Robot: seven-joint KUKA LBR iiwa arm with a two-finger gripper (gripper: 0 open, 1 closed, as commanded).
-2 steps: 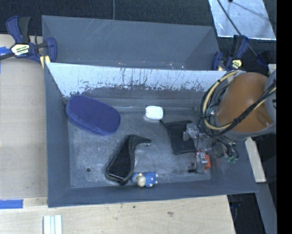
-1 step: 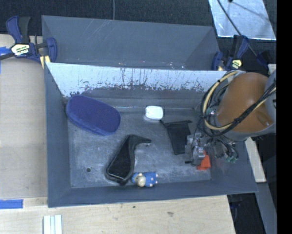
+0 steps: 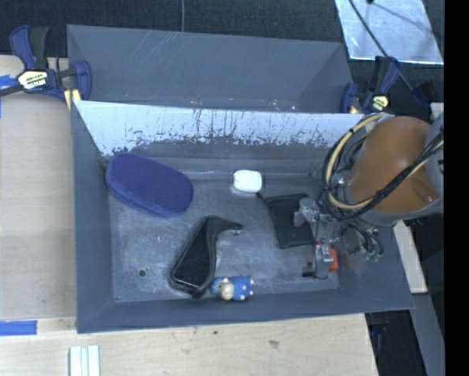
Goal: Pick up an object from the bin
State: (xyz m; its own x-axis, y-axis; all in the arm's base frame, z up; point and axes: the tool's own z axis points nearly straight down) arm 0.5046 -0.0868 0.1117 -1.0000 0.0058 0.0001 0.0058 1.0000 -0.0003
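Note:
My gripper hangs low at the right side of the bin, its fingertips close to the floor near the front right corner. Just to its left lies a flat black square piece, apart from the fingertips. A small white oval thing rests at the foot of the back wall, up and left of the gripper. Nothing shows between the fingers.
A black curved handle-shaped thing lies in the front middle, with a small blue and cream toy at its lower end. A large dark blue oval pad sits at the back left. The arm's orange cover and cables overhang the right rim.

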